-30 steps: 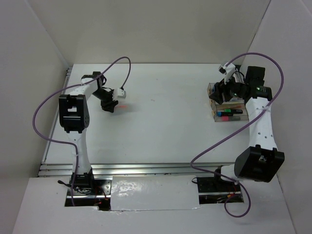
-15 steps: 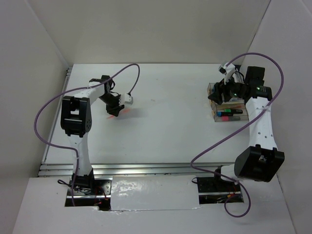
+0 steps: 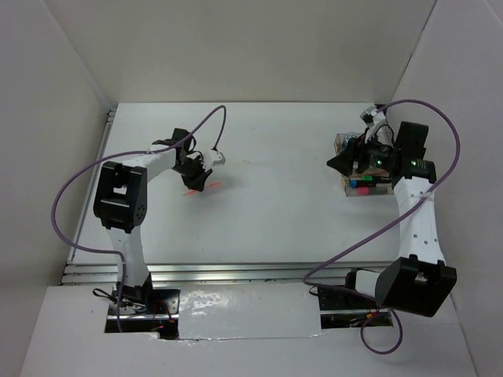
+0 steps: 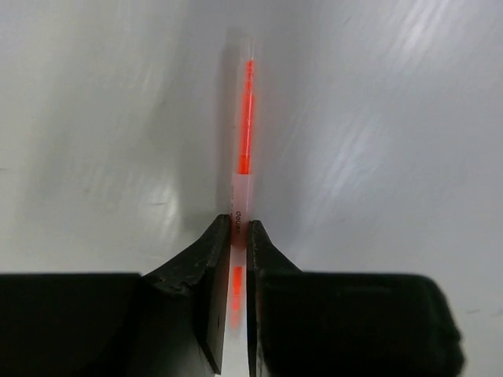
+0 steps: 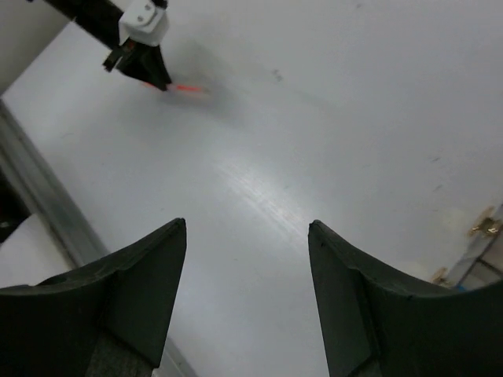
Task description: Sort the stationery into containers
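A thin orange stick [image 4: 246, 126] is clamped between the fingers of my left gripper [image 4: 240, 228], which is shut on its middle; one end points away over the white table. From above, the left gripper [image 3: 198, 177] is left of centre, with the stick [image 3: 191, 191] showing beneath it. The clear organiser tray [image 3: 346, 185] stands at the far right and holds highlighters [image 3: 366, 187] with pink, green and blue caps. My right gripper [image 3: 339, 162] hovers at the tray's left edge, open and empty [image 5: 247, 228], facing the left arm.
White walls enclose the table at the back and both sides. A metal rail [image 3: 196, 271] runs along the near edge. Purple cables loop over both arms. The right wrist view shows the left gripper [image 5: 145, 67] and a corner of the tray [image 5: 481, 236].
My left gripper has moved right and toward the table's middle, and its jaws have shut on the orange stick. The right gripper has swung slightly left, to the tray's left edge.
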`<state>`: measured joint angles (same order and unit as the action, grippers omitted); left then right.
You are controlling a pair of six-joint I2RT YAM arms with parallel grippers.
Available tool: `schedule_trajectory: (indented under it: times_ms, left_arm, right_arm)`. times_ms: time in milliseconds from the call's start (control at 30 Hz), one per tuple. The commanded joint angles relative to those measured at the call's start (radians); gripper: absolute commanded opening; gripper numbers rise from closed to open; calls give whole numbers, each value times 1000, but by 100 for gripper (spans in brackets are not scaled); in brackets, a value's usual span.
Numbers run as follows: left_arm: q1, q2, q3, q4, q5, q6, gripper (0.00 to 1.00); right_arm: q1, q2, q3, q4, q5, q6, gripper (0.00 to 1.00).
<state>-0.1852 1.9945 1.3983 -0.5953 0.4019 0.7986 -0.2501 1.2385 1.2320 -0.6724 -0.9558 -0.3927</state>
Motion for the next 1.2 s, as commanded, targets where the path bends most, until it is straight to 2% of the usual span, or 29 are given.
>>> schedule_trajectory:
  times_ms: [0,33,67,100,133,167,200,233,267,300,333,400,433,567,633,700,967,1167]
  left_arm:
    - [-3,-132,2,20,282,-263,0]
    - [-3,-169,-2,53,354,-319,0]
    - [-5,-203,-11,108,488,-490,0]
    - [-8,-273,-53,180,544,-594,0]
    - [-14,-304,-76,363,593,-690,0]
    - [-31,-330,-102,458,645,-901,0]
    - [-42,-376,-149,545,666,-985,0]
    - [-51,-397,-171,716,686,-1136,0]
    - [-72,-413,-192,802,713,-1206,0]
    - [-82,-437,-237,884,719,-1286,0]
    - [-91,-448,-260,1052,722,-1435,0]
    - [-109,-470,-333,1240,712,-1595,0]
    - [-114,-471,-352,1423,703,-1756,0]
    - [-125,-421,-413,1810,674,-2094,0]
    - [-131,-407,-420,1893,652,-2203,0]
    - [-135,-407,-427,1941,631,-2218,0]
    - [-188,-445,-418,1859,632,-2142,0]
    - [-200,-459,-424,1832,637,-2115,0]
  right_arm:
    - [4,-102,-133,268,-182,331,70]
    - [20,-126,-208,427,-192,482,71]
    - [40,-172,-239,503,-181,539,72]
    - [92,-191,-264,604,-176,581,72]
    - [125,-209,-287,629,-163,619,72]
    - [164,-229,-289,645,-132,624,72]
    - [199,-234,-286,657,-118,626,72]
    - [275,-235,-281,668,-107,649,73]
    - [302,-232,-279,668,-95,672,72]
    - [323,-225,-279,756,-80,734,72]
    - [365,-221,-287,796,-75,770,71]
    - [394,-203,-298,937,-46,886,69]
    - [422,-195,-310,980,-40,925,69]
    - [485,-136,-284,1083,-23,1006,65]
    - [506,-106,-249,1088,-18,1020,65]
    - [518,-76,-211,1062,-11,1013,65]
    - [569,13,-129,1053,45,1045,64]
    - [597,61,-94,1074,45,1059,56]
